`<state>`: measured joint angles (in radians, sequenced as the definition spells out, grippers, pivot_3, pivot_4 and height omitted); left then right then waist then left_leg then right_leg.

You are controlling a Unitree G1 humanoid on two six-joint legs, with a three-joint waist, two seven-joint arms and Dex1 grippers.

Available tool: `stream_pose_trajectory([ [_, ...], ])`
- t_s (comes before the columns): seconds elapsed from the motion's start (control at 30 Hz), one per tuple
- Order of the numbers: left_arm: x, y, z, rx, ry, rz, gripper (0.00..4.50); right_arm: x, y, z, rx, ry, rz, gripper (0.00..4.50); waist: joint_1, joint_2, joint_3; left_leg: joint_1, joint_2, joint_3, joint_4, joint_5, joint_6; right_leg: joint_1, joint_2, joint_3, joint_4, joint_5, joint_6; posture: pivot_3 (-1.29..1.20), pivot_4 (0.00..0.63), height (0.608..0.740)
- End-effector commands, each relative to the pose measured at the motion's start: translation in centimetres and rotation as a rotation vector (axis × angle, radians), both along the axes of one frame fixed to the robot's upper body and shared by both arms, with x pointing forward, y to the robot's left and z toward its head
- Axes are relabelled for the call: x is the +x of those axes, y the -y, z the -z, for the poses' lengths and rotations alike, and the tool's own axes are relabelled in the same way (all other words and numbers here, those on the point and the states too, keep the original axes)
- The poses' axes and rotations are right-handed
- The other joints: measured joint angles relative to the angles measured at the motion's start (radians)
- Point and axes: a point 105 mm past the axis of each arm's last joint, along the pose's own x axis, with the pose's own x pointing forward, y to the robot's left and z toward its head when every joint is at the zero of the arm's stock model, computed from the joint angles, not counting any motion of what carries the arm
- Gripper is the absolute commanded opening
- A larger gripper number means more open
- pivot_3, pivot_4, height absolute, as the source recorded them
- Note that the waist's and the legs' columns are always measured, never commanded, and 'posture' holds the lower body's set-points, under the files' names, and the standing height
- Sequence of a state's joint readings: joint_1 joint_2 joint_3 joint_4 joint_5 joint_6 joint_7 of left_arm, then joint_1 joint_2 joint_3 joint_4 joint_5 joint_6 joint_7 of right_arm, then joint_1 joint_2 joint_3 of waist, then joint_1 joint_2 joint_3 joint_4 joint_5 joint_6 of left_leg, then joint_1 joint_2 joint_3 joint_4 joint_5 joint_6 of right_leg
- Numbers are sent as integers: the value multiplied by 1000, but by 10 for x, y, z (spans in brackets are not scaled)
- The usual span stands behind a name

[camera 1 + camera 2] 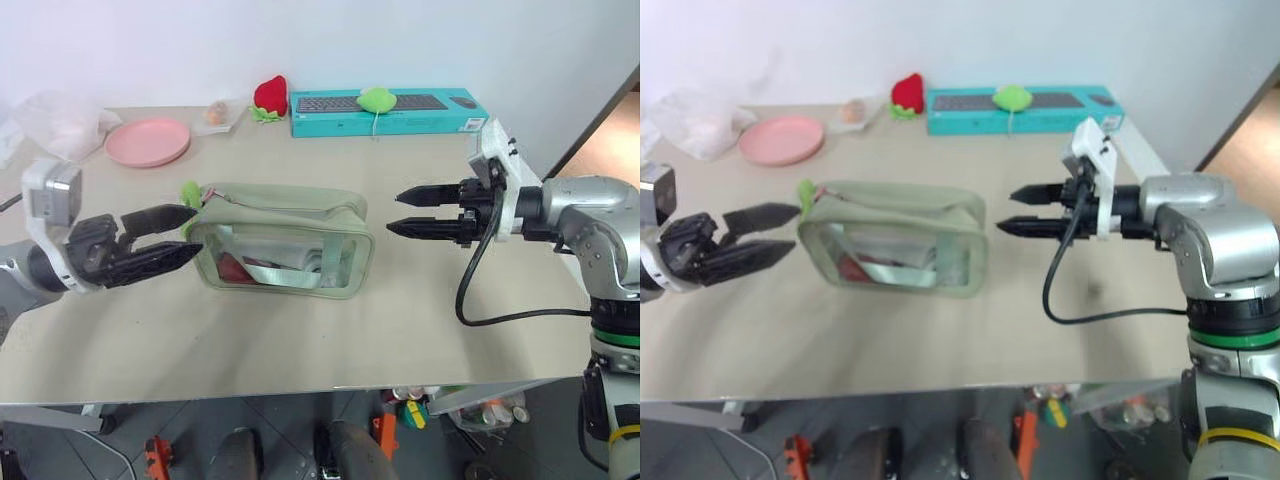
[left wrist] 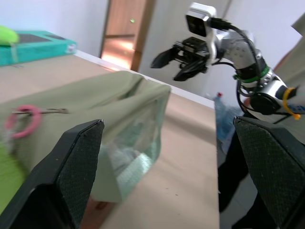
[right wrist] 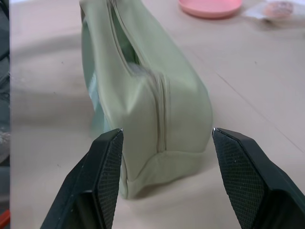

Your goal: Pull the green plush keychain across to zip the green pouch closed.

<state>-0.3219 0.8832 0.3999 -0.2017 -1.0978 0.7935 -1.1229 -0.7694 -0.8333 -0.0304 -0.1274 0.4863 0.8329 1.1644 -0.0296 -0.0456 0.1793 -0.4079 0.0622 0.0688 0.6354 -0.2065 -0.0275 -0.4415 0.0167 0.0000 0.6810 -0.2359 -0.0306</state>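
The green pouch [image 1: 280,240] lies mid-table, its clear side panel facing me. The green plush keychain [image 1: 190,193] sits at the pouch's left end on a pink ring [image 2: 21,121]. My left gripper [image 1: 196,232] is open, level with that left end, its upper finger just below the keychain and not touching it. My right gripper [image 1: 393,213] is open a short gap off the pouch's right end, holding nothing. In the right wrist view the pouch [image 3: 152,90] lies ahead between the fingers [image 3: 102,176], its zipper shut at the near end and gaping further along.
At the table's back stand a pink plate [image 1: 147,140], a red strawberry plush [image 1: 270,95] and a teal keyboard box [image 1: 390,112] with a lime plush [image 1: 377,98] on it. A crumpled plastic bag [image 1: 55,120] lies at the back left. A black cable [image 1: 470,290] hangs from my right wrist.
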Motion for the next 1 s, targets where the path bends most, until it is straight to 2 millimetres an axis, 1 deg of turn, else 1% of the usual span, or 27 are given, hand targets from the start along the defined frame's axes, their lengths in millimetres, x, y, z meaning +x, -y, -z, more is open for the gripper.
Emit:
stream_pose_trajectory([
  [0.03,-3,4,-9,8,45,25,4500,-9,-13,-9,-5,61,-48,3044,-2,0,0,0,0,0,0,0,0,0,1,0,0,0,0,0,150,740],
  [0.2,-2,3,-9,10,47,20,4500,-19,-22,-8,16,27,-109,3044,-3,0,0,0,1,-1,0,0,0,0,1,0,0,0,0,0,150,740],
  [0.37,-2,2,-9,9,47,12,4500,-22,-35,5,11,-8,-149,3044,-3,0,0,0,1,0,0,0,0,0,0,0,0,0,0,0,150,740],
  [0.47,-1,0,-9,11,52,0,4500,-18,-43,11,22,-26,-152,3044,-3,0,0,0,1,0,1,0,0,0,0,0,0,0,0,0,150,740],
  [0.57,1,-3,-12,-2,62,-27,4500,-6,-50,18,32,-33,-130,3044,-3,0,0,0,0,0,1,0,0,0,0,0,0,0,0,0,150,740],
  [0.67,3,-7,-14,-17,68,-56,4500,1,-51,16,59,-29,-105,2254,-3,0,0,0,1,0,0,0,0,0,0,0,0,0,0,0,150,740],
  [0.7,4,-10,-15,-28,69,-73,4500,1,-51,16,61,-19,-108,1923,-3,0,0,0,1,0,0,0,0,0,0,0,0,0,0,0,150,740],
  [0.73,6,-14,-16,-39,68,-93,4500,2,-51,16,62,-16,-108,1501,-3,0,0,0,1,0,0,0,0,0,0,0,0,0,0,0,150,740],
  [0.77,10,-21,-17,-57,64,-132,4500,2,-50,16,63,-13,-108,1216,-3,0,0,0,1,0,0,0,0,0,0,0,0,0,0,0,150,740],
  [0.83,21,-36,-18,-101,49,-218,4500,0,-50,16,64,-6,-113,438,-3,0,0,0,1,0,0,0,0,0,0,0,0,0,0,0,150,740],
  [0.87,26,-44,-17,-119,37,-263,4500,1,-50,16,63,-4,-112,170,-3,0,0,0,1,0,0,0,0,0,0,0,0,0,0,0,150,740],
  [0.9,32,-52,-15,-132,23,-310,4500,1,-49,16,61,-4,-107,76,-2,0,0,0,1,-1,0,0,0,0,0,-1,0,0,0,0,150,740],
  [1.0,45,-71,-4,-158,-47,-407,4500,1,-49,17,63,-5,-103,76,-2,0,0,0,0,-1,1,0,0,0,0,-1,0,0,0,0,150,740],
])
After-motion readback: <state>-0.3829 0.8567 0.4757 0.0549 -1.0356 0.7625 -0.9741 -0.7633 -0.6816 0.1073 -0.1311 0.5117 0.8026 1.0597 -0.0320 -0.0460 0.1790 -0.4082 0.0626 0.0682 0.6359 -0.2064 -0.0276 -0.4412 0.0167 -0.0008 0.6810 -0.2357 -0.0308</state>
